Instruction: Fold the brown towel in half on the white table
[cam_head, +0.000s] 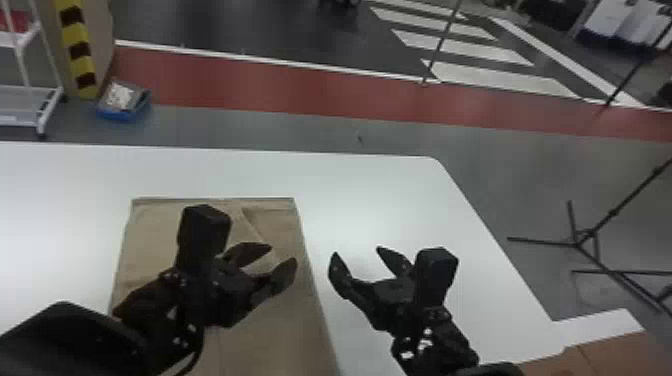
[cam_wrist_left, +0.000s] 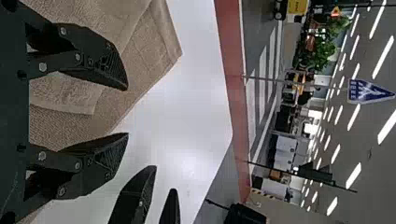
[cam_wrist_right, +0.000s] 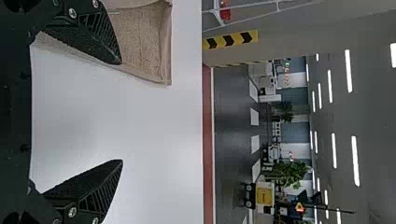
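Note:
The brown towel (cam_head: 270, 325) lies flat on the white table (cam_head: 375, 200), running from the middle of the table toward the near edge, with a fold line near its far right corner. Above the towel's right part is my left gripper (cam_head: 284, 257), open and holding nothing. My right gripper (cam_head: 359, 256) stands open over bare table just right of the towel's right edge. In the left wrist view, the left gripper (cam_wrist_left: 127, 111) has the towel (cam_wrist_left: 154, 46) below it. In the right wrist view, the right gripper (cam_wrist_right: 122, 112) has the towel's corner (cam_wrist_right: 149, 51) beside one finger.
A brown surface (cam_head: 610, 355) lies at the lower right beyond the table's edge. Black stand legs (cam_head: 580, 244) are on the floor to the right. A white rack (cam_head: 30, 90) and a blue box (cam_head: 122, 102) stand on the floor past the far left edge.

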